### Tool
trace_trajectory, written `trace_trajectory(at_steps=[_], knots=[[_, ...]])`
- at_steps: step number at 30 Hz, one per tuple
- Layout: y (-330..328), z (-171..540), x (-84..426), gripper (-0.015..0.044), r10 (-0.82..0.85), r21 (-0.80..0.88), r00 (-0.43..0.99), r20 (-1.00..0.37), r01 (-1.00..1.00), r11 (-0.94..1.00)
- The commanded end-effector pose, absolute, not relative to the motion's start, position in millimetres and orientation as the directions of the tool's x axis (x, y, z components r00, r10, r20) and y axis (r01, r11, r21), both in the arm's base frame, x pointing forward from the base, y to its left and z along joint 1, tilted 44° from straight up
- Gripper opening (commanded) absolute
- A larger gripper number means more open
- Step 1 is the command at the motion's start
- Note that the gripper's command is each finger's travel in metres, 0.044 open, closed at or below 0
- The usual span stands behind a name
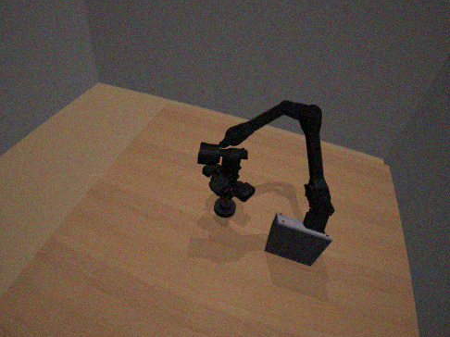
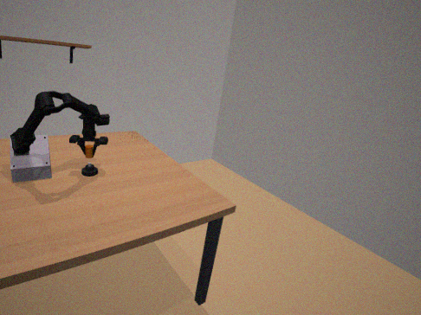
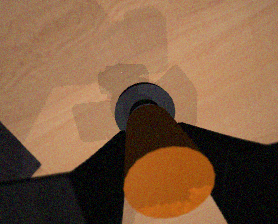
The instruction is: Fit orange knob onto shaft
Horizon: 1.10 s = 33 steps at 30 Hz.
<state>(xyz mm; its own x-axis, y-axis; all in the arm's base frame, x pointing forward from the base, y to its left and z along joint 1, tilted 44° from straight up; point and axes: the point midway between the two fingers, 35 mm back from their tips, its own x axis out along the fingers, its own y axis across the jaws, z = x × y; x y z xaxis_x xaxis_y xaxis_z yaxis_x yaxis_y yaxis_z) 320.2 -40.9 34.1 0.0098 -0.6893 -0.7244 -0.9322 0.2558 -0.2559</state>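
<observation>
My gripper (image 1: 225, 193) (image 2: 89, 145) (image 3: 151, 132) is shut on the orange knob (image 2: 89, 151) (image 3: 167, 182) and holds it upright, pointing down. The knob hangs a short way above the dark round pedestal (image 1: 224, 209) (image 2: 89, 170) (image 3: 124, 107), which stands on the wooden table (image 1: 116, 170) (image 2: 130, 194) (image 3: 225, 60). In the wrist view the knob's lower end lies over the pedestal's centre and hides the silver shaft. In the exterior view a clear gap shows between knob and pedestal. The knob's hole is out of sight.
The arm's grey base block (image 1: 296, 242) (image 2: 30, 161) stands on the table close to the pedestal. A wall shelf (image 2: 43, 42) hangs behind the arm. The table's front edge and a leg (image 2: 208, 259) show in the exterior view.
</observation>
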Motion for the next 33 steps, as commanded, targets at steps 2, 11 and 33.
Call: trace_trajectory(at_steps=[2,11,33], knots=[[-52,41,317,0.0,-0.696,-0.259,0.013,-0.718,-0.933,0.25],[-62,31,317,0.0,-0.696,-0.261,0.013,-0.718,-0.932,0.252],[-71,23,317,0.0,-0.697,-0.268,0.013,-0.717,-0.928,0.259]])
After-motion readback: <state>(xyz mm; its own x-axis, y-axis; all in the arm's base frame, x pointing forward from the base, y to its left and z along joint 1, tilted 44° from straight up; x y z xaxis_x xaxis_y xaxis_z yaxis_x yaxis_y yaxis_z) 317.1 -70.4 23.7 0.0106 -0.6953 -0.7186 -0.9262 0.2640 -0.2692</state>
